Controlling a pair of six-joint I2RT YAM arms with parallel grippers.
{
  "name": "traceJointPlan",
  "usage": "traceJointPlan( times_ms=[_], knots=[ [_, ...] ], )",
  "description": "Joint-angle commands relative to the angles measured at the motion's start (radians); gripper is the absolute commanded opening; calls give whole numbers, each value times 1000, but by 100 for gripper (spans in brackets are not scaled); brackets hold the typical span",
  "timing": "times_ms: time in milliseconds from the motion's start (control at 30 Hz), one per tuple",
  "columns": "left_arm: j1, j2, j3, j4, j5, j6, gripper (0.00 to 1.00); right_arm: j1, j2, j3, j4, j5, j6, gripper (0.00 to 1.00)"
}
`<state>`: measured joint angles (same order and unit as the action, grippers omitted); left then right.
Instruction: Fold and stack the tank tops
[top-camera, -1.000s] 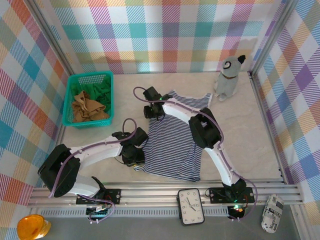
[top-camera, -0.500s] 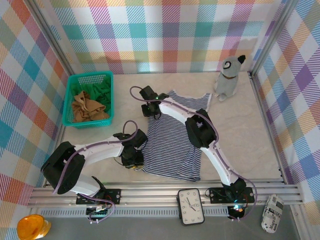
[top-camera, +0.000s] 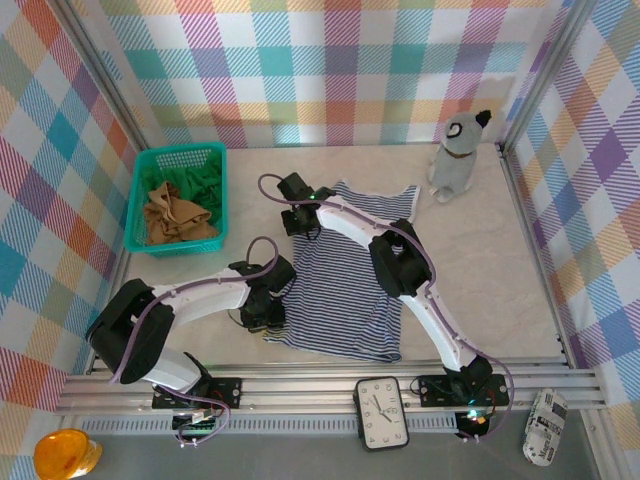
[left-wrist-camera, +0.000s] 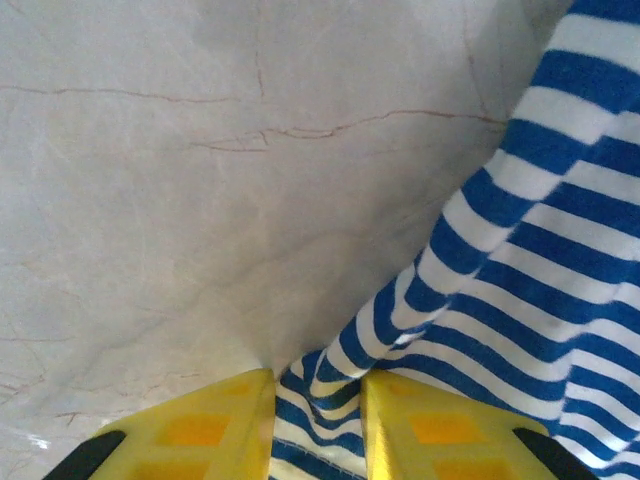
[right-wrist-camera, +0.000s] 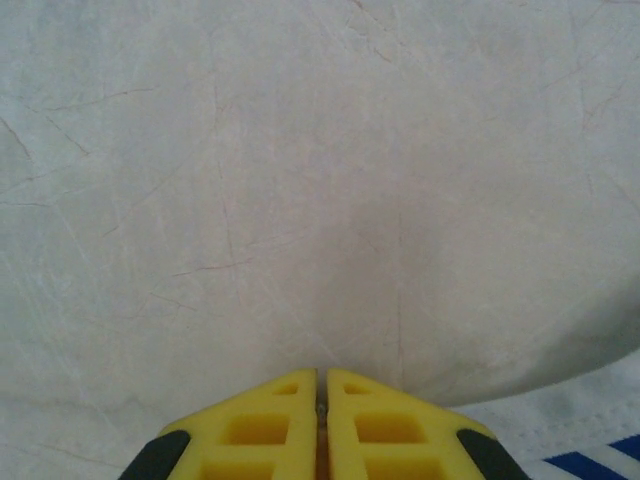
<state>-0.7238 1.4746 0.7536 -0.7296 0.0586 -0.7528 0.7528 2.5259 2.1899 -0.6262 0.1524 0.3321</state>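
The navy-and-white striped tank top (top-camera: 345, 280) lies spread on the table between the arms. My left gripper (top-camera: 262, 312) is at its near-left hem corner, and in the left wrist view the yellow fingers (left-wrist-camera: 210, 425) are shut on a bunched fold of the striped cloth (left-wrist-camera: 520, 260). My right gripper (top-camera: 298, 215) sits at the top's left underarm corner, its jaws pressed together with a thin sliver of cloth between them. The white trim (right-wrist-camera: 560, 425) runs in beside its right finger. The tan-brown top (top-camera: 175, 218) and the green top (top-camera: 205, 180) lie in the basket.
The teal mesh basket (top-camera: 140, 215) stands at the back left. A grey-and-white toy dog (top-camera: 455, 155) sits at the back right corner. A clock (top-camera: 380, 412) lies on the front rail. Plaid walls close in the table on three sides.
The right jaws have closed at the left underarm corner. The left gripper kept its hold on the hem corner and shifted slightly, and the top's left edge has shifted outward a little.
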Motion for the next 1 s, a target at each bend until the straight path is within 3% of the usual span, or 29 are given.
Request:
traceJointPlan(
  times_ms=[0,67,300,600,967],
  knots=[
    [6,23,-25,8,5,22,28,9,-26,12,-1,-51,32,10],
    [6,32,-30,27,15,24,25,8,-45,-7,23,-67,43,10],
    [7,-7,16,-78,-54,47,0,-12,-115,-91,98,-116,96,10],
    [0,-109,111,-253,-132,50,0,-35,-218,-243,295,-240,200,10],
    [-115,-84,179,-235,-120,-1,0,-114,-381,-541,534,-318,334,10]
  ],
)
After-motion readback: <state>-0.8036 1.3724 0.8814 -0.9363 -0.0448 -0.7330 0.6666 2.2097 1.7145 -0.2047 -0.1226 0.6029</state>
